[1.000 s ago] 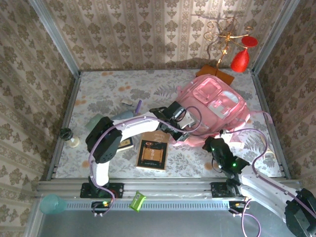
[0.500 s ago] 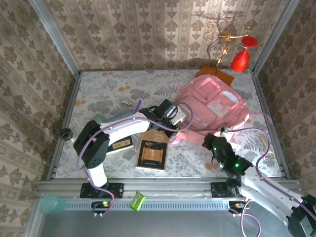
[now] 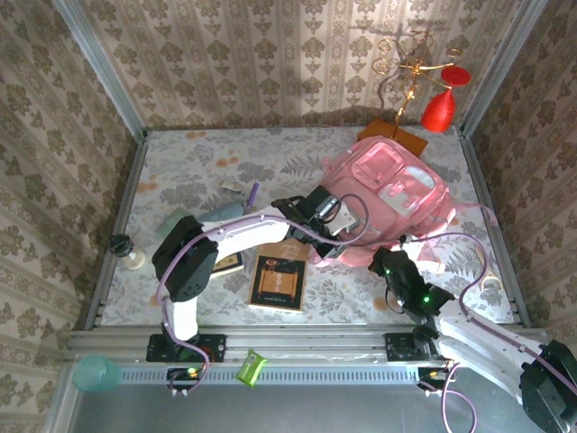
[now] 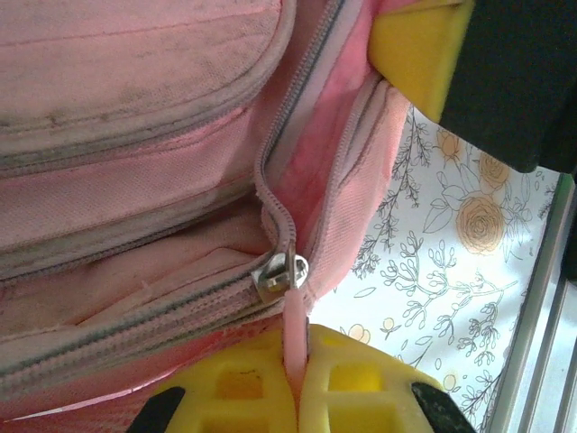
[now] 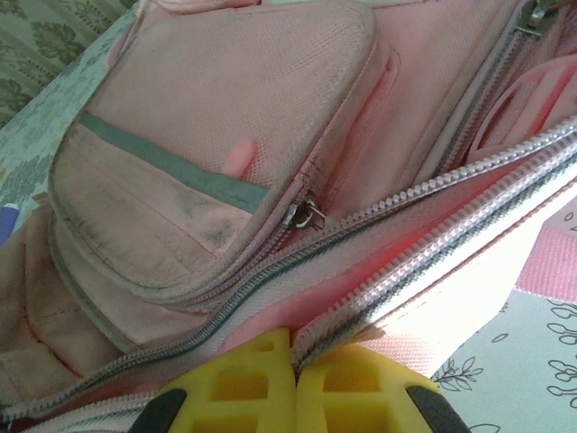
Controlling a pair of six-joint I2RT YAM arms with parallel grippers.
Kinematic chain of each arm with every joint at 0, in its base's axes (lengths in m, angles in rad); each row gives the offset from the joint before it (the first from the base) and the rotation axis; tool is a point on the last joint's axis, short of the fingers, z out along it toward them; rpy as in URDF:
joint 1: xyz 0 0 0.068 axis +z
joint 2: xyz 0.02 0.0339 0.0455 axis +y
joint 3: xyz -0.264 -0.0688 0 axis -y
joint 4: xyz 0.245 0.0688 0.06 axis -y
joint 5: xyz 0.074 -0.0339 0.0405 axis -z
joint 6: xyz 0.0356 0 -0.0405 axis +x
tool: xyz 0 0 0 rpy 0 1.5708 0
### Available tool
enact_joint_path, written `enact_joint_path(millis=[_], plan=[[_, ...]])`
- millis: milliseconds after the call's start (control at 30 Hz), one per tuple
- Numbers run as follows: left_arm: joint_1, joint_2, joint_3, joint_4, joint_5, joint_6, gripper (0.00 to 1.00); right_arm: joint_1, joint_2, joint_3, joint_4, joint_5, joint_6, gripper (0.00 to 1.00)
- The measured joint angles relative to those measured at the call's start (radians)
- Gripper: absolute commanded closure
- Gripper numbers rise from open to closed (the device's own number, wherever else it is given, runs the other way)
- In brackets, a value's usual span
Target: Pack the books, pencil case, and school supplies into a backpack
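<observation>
Patterned beige wallpaper closes in three sides of a table (image 3: 180,171) covered with a pale floral cloth, seen from above. Largest on it is the backpack (image 3: 388,194), soft pink fabric with several zipped pockets, lying flat in the upper right of the overhead view. Its long zip stands partly parted, showing pink lining between the rows of teeth in the wrist views; what lies inside cannot be made out. At the bag's lower left edge, near the centre of the frame, sits the left gripper (image 3: 321,244). In the left wrist view, the left gripper (image 4: 296,379) has its yellow fingers pressed together on a thin pink pull tab hanging from a metal zip slider (image 4: 280,273). Below the bag's bottom edge is the right gripper (image 3: 397,260). In the right wrist view, it (image 5: 293,374) is pinched closed on the bag's zip-edged rim. Outside the bag, on the cloth at lower centre, lies the brown book (image 3: 278,281). Just left of it, the navy book (image 3: 227,264) is partly hidden by the left arm. Smaller, a purple pen (image 3: 253,192) rests on the cloth left of the bag.
</observation>
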Motion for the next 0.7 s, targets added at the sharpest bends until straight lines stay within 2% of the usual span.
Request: enact_joint_path(millis=[67, 133, 300, 400, 533, 567, 600, 700], plan=[[0.016, -0.013, -0.013, 0.002, 0.004, 0.005, 1.00, 0.002, -0.024, 0.001, -0.015, -0.002, -0.029, 0.72], [0.031, -0.035, -0.034, -0.002, 0.005, 0.018, 1.00, 0.004, -0.065, 0.013, -0.063, -0.001, -0.066, 0.62], [0.051, -0.086, -0.077, 0.000, 0.005, 0.050, 1.00, 0.004, -0.144, 0.122, -0.196, -0.002, -0.193, 0.54], [0.057, -0.119, -0.116, 0.007, 0.005, 0.066, 1.00, 0.004, -0.129, 0.204, -0.211, -0.041, -0.291, 0.50], [0.059, -0.151, -0.156, 0.029, -0.003, 0.095, 1.00, -0.021, 0.018, 0.306, -0.204, -0.178, -0.412, 0.45], [0.059, -0.159, -0.170, 0.040, -0.008, 0.101, 1.00, -0.045, 0.077, 0.333, -0.204, -0.232, -0.437, 0.40], [0.059, -0.167, -0.186, 0.051, -0.012, 0.108, 1.00, -0.082, 0.142, 0.362, -0.205, -0.292, -0.459, 0.31], [0.056, -0.182, -0.243, 0.101, -0.023, 0.126, 1.00, -0.189, 0.358, 0.463, -0.211, -0.455, -0.523, 0.27]])
